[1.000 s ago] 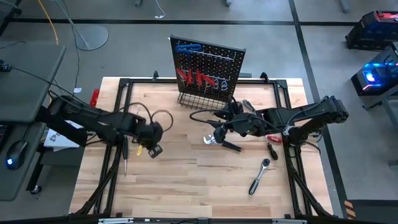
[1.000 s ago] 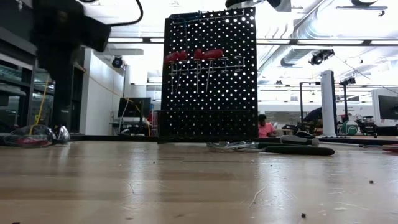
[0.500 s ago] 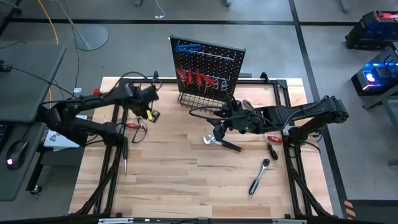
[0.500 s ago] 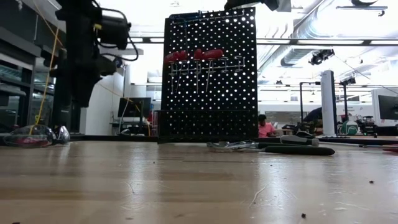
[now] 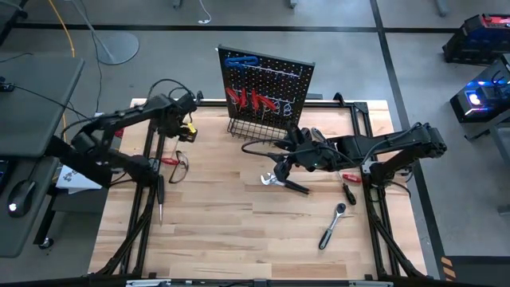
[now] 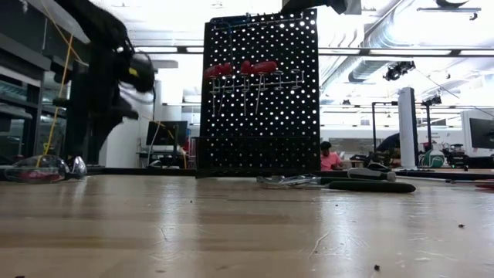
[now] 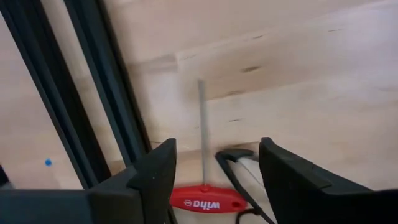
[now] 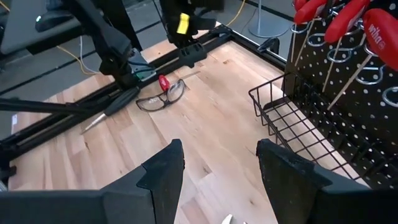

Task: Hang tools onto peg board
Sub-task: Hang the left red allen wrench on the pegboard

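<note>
Several red-handled T-keys (image 5: 253, 99) hang in a row on the silver hooks of the peg board (image 5: 268, 80), which stands upright at the far edge of the counter (image 5: 231, 215). The board is a black perforated panel with a blue-handled tool (image 5: 239, 60) hooked near its top and a black wire basket (image 8: 311, 134) along its bottom edge.

One more red-handled T-key (image 7: 204, 202) lies flat on the counter near the left edge, its thin steel shaft pointing away from the handle, just beside a pair of safety glasses (image 5: 179, 166). The left gripper (image 7: 214, 180) hangs above it with its fingers about half open and nothing between them.

A silver adjustable wrench with a black handle lies near the counter's middle, a chrome ratchet (image 5: 332, 226) closer to the near right, and a black-handled screwdriver (image 5: 349, 193) by the right frame rail. The right gripper (image 8: 217, 168) hovers well above the counter near the wrench, fingers parted and empty.

Pale wood planks make up the counter, framed by black metal rails. Around it is a grey workshop floor with cables; beyond the board are bright ceiling lights, ducts, monitors and a seated person (image 6: 330, 158) in pink.
</note>
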`<act>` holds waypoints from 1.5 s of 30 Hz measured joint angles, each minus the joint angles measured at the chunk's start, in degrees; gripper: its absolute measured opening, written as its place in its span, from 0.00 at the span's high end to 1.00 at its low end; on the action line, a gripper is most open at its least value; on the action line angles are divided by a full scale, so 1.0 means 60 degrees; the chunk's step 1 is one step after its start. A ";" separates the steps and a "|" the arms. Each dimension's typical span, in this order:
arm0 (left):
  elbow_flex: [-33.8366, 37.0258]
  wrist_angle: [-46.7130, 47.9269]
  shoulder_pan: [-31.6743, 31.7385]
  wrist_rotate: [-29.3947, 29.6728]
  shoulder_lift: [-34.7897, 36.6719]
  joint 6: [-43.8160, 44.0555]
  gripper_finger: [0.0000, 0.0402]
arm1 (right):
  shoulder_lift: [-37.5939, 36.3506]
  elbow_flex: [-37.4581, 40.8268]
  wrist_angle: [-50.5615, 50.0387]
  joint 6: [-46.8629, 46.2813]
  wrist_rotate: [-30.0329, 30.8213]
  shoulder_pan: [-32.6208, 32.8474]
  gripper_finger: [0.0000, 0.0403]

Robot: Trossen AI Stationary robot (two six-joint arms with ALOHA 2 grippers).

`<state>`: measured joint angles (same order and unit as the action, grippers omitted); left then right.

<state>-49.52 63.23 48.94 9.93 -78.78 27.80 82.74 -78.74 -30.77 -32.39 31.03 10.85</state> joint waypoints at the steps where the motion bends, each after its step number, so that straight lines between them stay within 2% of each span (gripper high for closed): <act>1: 0.0000 -0.0003 0.0112 0.0000 -0.0286 0.0074 0.48 | 0.0000 0.0000 -0.0036 -0.0015 0.0000 0.0000 0.52; 8: 0.0004 -0.0036 0.0536 0.0008 -0.1981 0.0175 0.47 | 0.0000 0.0000 -0.0271 -0.0134 -0.0262 0.0001 0.52; 15: 0.0407 -0.0749 0.0529 -0.0420 -0.3089 0.0285 0.51 | 0.0000 0.0000 -0.0547 -0.0597 -0.0278 0.0007 0.52; 19: 0.0696 -0.1158 0.0529 -0.0652 -0.3130 0.0376 0.66 | 0.0000 0.0000 -0.0742 -0.0952 -0.0418 0.0068 0.52; 23: 0.0710 -0.1419 0.0507 -0.0931 -0.3105 0.0119 0.94 | 0.0000 0.0000 -0.0861 -0.1121 -0.0423 0.0220 0.52; 26: 0.0666 -0.1522 0.0384 -0.1236 -0.3084 0.0249 0.98 | 0.0000 0.0000 -0.0922 -0.1196 -0.0421 0.0317 0.52; 30: 0.0437 -0.1448 -0.0149 -0.1040 -0.3142 0.0464 1.00 | 0.0000 0.0000 -0.1155 -0.1625 -0.0395 0.0455 0.52; 34: 0.0321 -0.1525 -0.0794 -0.0821 -0.2820 0.0353 1.00 | 0.0000 0.0000 -0.1245 -0.1883 -0.0317 0.0638 0.52; 36: 0.0286 -0.1858 -0.1039 -0.1188 -0.2475 0.0139 1.00 | 0.0000 0.0000 -0.1241 -0.1945 -0.0286 0.0730 0.52; 45: 0.0233 -0.1831 -0.1386 -0.1570 -0.0009 0.0253 1.00 | 0.0000 0.0000 -0.1046 -0.1869 -0.0136 0.0948 0.52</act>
<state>-48.12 52.25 40.63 0.51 -78.83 29.32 82.74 -78.74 -37.05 -43.60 30.21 16.54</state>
